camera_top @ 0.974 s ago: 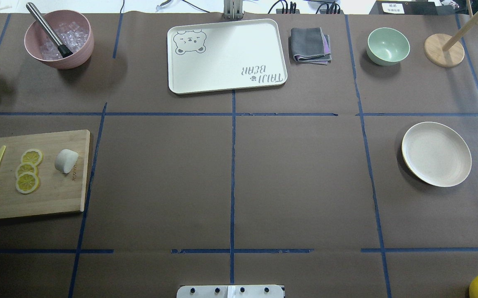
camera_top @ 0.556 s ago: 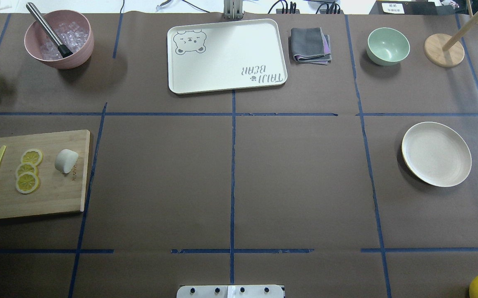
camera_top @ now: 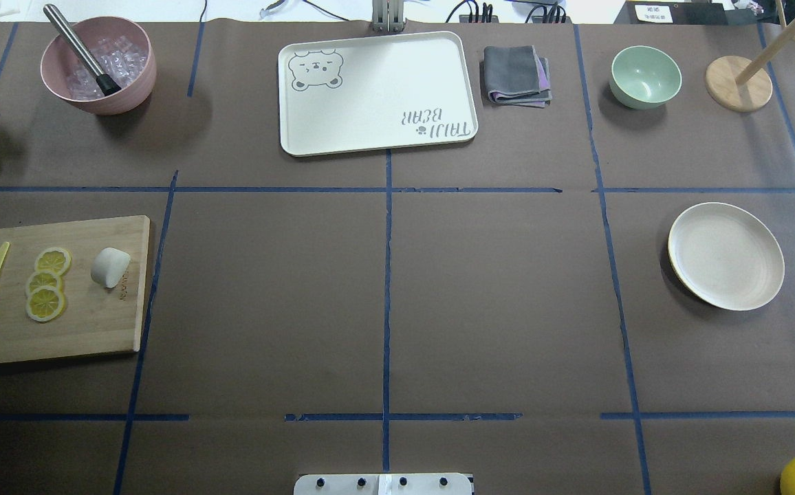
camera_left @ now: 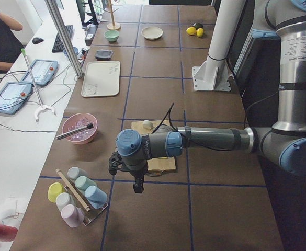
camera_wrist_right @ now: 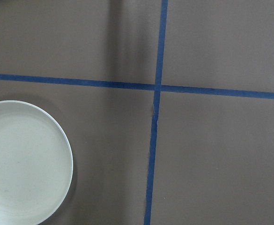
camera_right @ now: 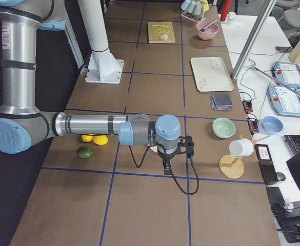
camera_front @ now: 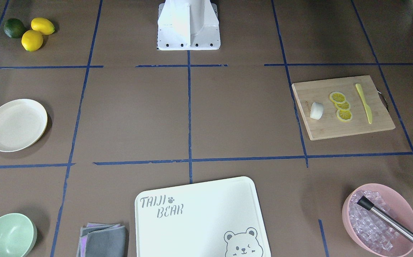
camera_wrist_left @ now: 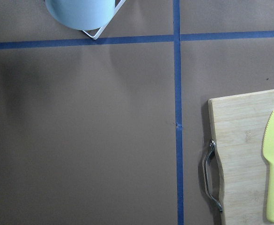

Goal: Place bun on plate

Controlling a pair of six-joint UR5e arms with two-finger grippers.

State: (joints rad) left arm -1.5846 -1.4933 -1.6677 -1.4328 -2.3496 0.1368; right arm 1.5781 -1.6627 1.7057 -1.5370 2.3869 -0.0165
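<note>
The bun (camera_top: 110, 267) sits on the cutting board (camera_top: 88, 323), well apart from the plate (camera_top: 725, 256). I cannot tell if the left claw (camera_left: 137, 187) or the right claw (camera_right: 166, 169) is apart or together.

Bright, even light from above covers the brown paper-covered desk (camera_top: 507, 309). Soft shadows spread beside the round cream-white plate (camera_top: 725, 256) and the pink plastic bowl (camera_top: 98, 65). The glossy white bear-print tray (camera_front: 199, 214) glares faintly. Focus is sharp throughout.
</note>
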